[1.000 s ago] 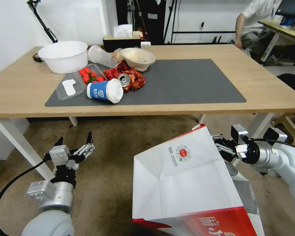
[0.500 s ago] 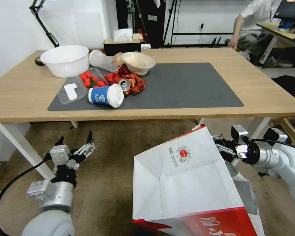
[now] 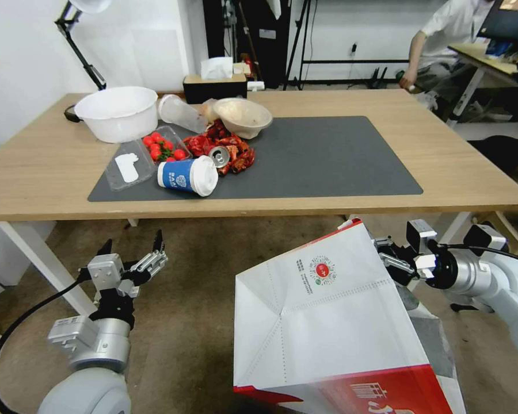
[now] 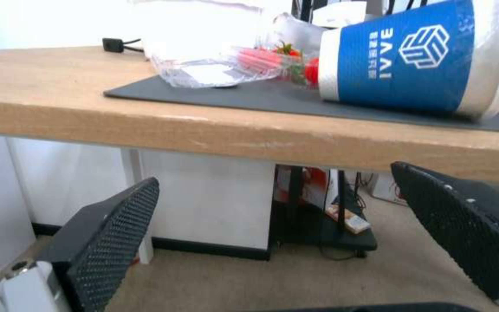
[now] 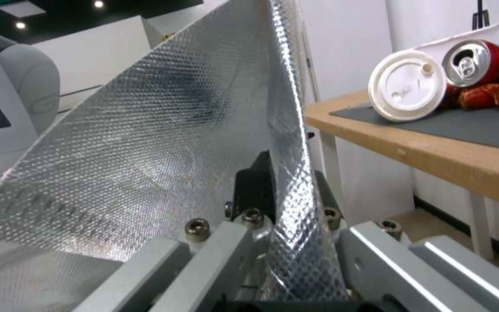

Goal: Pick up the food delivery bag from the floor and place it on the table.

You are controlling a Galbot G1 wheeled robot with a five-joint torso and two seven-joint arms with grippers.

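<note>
Delivery bag held tilted above the floor, in front of the tabletop

The food delivery bag (image 3: pixel 328 322), white paper with a red band, small round red logo and silver foil lining, is seen lower right of the frame, tipped and clear of the brownish stained floor (image 3: pixel 195 287). The light-wood tabletop (image 3: pixel 454 155), with its dark grey mat, spans the frame's upper half.

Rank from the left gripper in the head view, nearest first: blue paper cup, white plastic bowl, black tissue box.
From the left gripper, open, at about tabletop height in front of the table:
1. Blue paper cup, on its side at the mat's near edge.
2. White plastic bowl, back left of the table.
3. Black tissue box, at the table's far edge.
</note>
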